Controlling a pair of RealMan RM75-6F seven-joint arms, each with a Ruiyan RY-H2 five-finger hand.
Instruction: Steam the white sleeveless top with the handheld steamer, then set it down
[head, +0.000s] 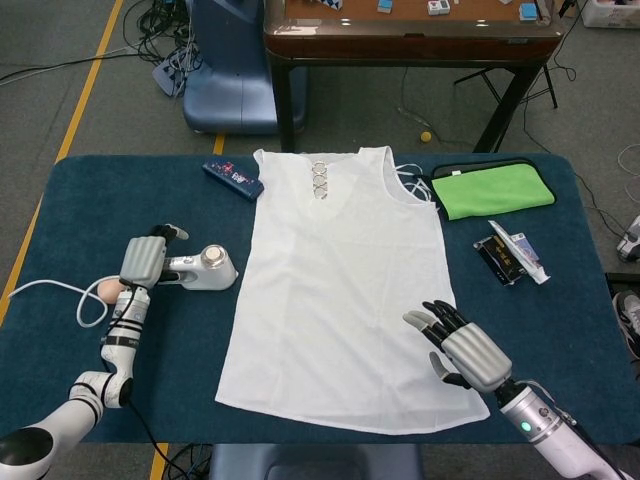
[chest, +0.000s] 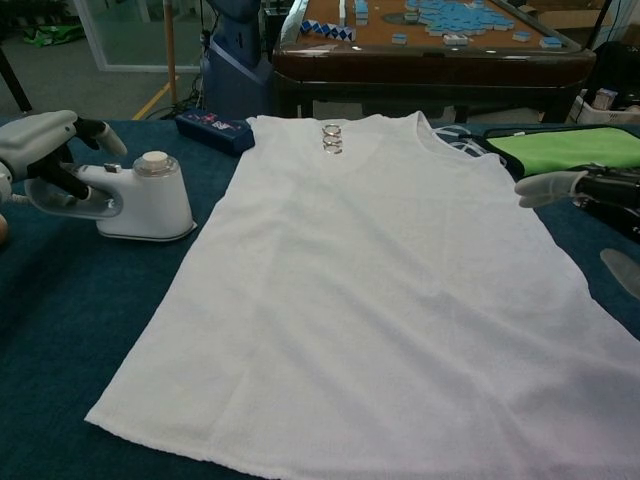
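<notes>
Head view: the white sleeveless top (head: 340, 280) lies flat on the blue counter (head: 90, 200). The handheld steamer (head: 203, 270) stands just left of it; the left hand (head: 145, 260) is at its handle, fingers loosened. The right hand (head: 460, 350) hovers open over the top's lower right corner.

Chest view: the left hand (chest: 45, 140) shows fingers spread around the steamer's (chest: 140, 195) handle, holding nothing.

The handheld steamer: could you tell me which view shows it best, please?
The chest view: the handheld steamer is large there, its handle and round cap clear beside the left robot hand. The head view shows it small, from above.
</notes>
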